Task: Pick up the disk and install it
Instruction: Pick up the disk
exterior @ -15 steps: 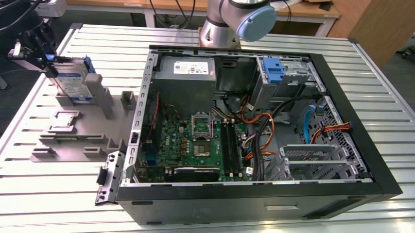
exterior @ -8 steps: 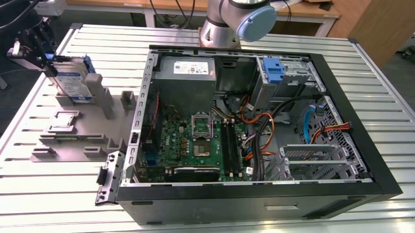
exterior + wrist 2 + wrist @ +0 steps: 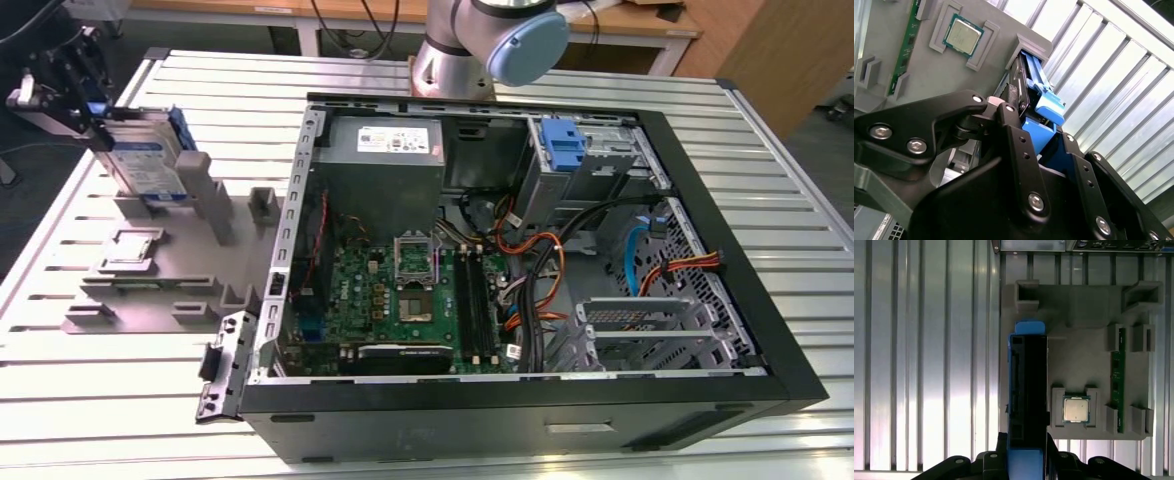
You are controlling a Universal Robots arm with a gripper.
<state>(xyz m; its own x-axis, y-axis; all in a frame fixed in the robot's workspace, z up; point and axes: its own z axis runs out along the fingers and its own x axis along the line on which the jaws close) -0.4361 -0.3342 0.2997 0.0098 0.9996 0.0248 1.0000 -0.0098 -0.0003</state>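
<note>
The gripper [image 3: 1040, 127] is clamped on the blue rail end of the disk [image 3: 1027, 390], which stands on edge with its far end at the pocket of the grey holder [image 3: 1079, 335]. I judge the pick wants a straight pull along the slot, grip kept square, so the rails don't bind. The open computer case [image 3: 747, 330] lies well apart, toward the exterior view's right.

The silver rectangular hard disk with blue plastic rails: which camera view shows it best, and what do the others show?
The exterior view: the silver rectangular hard disk shows its labelled face and blue rails, upright. The first wrist view gives its dark narrow edge; the second wrist view, blue rail held in the black gripper.
</note>
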